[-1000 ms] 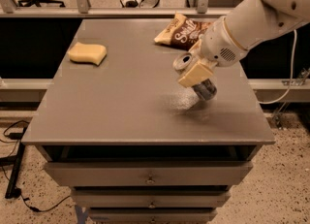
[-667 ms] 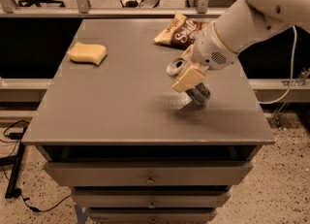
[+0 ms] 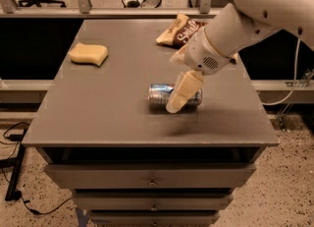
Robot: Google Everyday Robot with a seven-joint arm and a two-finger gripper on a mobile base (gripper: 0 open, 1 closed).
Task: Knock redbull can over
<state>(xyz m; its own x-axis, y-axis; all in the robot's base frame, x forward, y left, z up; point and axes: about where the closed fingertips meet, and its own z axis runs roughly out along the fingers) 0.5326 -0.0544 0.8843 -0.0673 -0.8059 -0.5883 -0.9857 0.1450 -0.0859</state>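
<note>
The redbull can [image 3: 160,95] lies on its side on the grey table [image 3: 113,103], right of the middle, its shiny top facing left. The gripper [image 3: 179,93] hangs from the white arm [image 3: 230,29] that comes in from the upper right. It is right over the can's right half and covers part of it. I cannot tell whether it touches the can.
A yellow sponge [image 3: 89,54] lies at the table's left back. A brown snack bag [image 3: 179,31] lies at the back, partly behind the arm. Drawers [image 3: 149,182] sit under the table's front edge. A cable [image 3: 294,73] hangs at the right.
The can was tilted under the gripper; now it lies flat on its side on the table. The gripper has moved slightly left and down over it.
</note>
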